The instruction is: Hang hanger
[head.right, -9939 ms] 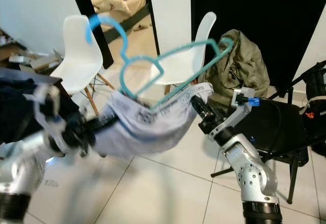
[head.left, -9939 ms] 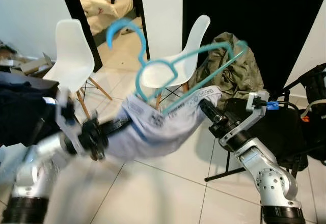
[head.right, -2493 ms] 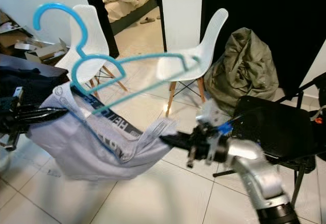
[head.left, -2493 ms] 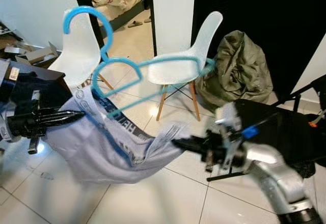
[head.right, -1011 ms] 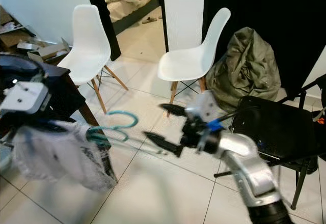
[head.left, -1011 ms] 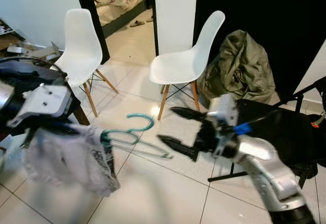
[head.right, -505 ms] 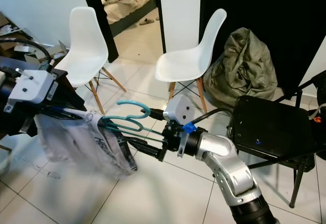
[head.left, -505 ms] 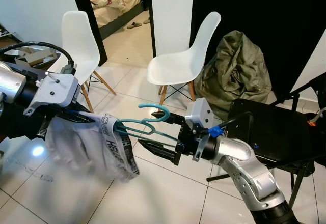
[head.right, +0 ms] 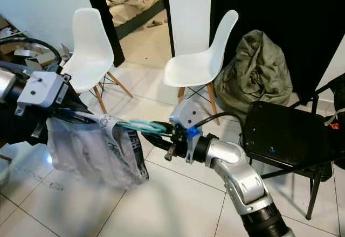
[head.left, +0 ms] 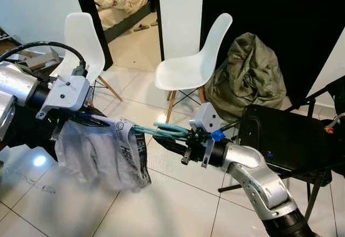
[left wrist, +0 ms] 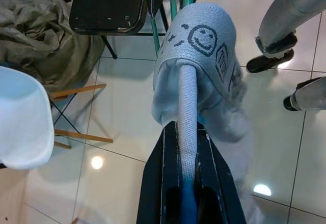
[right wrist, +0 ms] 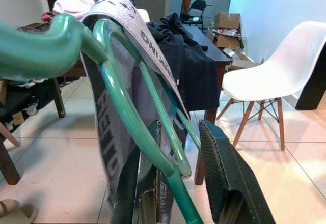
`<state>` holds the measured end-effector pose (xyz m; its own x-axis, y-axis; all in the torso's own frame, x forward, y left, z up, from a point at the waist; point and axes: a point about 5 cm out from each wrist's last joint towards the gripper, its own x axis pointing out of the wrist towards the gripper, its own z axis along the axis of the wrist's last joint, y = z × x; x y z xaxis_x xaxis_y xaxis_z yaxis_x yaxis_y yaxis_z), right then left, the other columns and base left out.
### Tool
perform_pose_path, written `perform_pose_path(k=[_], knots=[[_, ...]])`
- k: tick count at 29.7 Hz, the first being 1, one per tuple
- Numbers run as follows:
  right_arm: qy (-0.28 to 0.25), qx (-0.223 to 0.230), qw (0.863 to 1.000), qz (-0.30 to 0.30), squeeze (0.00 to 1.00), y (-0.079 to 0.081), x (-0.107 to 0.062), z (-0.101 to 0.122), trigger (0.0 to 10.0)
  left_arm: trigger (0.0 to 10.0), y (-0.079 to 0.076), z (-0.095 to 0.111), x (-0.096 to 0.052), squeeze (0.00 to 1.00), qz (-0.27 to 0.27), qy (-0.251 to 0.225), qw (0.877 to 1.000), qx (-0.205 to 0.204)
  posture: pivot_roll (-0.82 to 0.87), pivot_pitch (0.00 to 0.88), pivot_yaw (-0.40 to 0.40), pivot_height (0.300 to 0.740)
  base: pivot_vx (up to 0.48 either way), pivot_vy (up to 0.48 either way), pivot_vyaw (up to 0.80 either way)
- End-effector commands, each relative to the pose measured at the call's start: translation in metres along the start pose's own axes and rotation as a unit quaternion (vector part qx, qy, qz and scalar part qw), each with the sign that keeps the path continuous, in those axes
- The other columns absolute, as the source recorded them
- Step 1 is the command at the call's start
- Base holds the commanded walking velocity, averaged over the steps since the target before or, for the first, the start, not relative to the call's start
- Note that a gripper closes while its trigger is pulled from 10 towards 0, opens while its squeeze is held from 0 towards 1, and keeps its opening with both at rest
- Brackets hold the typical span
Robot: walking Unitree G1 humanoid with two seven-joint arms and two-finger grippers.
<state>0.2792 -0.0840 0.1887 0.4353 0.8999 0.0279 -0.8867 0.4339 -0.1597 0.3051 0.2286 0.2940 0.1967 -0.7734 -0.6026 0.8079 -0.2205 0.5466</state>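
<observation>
A teal hanger (head.left: 161, 131) lies nearly level between my two grippers at chest height. A pale grey garment (head.left: 102, 151) with a printed waistband (left wrist: 198, 35) is threaded on its left end and droops below. My left gripper (head.left: 108, 119) comes in from the left, shut on a fold of cloth just behind the waistband, as the left wrist view shows (left wrist: 186, 130). From the right, my right gripper (head.left: 164, 139) is still partly open around the hanger's bars; the teal wire (right wrist: 168, 168) runs between its fingers (right wrist: 224, 173). The hook end is partly hidden by the right gripper.
Two white chairs (head.left: 186, 67) (head.left: 81, 37) stand behind on the tiled floor, by an open doorway. An olive bundle (head.left: 248, 75) lies by the dark wall. A black folding chair (head.left: 285, 140) is at my right. A dark table with clothes (right wrist: 188, 66) is on my left.
The right gripper's fingers, spread around the hanger half a second ago, have drawn closer but still stand apart around it. The hanger has tipped from hook-up to nearly flat, and the garment hangs bunched under the left gripper.
</observation>
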Motion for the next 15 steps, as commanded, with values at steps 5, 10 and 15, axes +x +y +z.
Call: perform_pose_path(k=[5,10,15], knots=[[-0.001,-0.002,1.0,-0.003,0.0,0.0,0.001,0.0,0.0,0.0,0.003,0.001,0.005,0.0,-0.006,-0.015,1.0,0.005,-0.02,0.031,0.092,0.74,0.0,0.0,0.0],[-0.003,-0.003,1.0,-0.009,0.0,-0.002,0.0,0.001,0.0,3.6,0.007,0.004,0.007,1.0,0.002,-0.038,0.999,-0.001,-0.02,0.031,0.092,0.74,0.0,0.0,0.0],[-0.006,-0.003,1.0,-0.016,0.0,-0.003,0.0,0.001,0.0,10.0,0.017,0.008,0.007,1.0,0.036,-0.072,0.997,-0.005,-0.02,0.032,0.093,0.74,0.0,0.0,0.0]])
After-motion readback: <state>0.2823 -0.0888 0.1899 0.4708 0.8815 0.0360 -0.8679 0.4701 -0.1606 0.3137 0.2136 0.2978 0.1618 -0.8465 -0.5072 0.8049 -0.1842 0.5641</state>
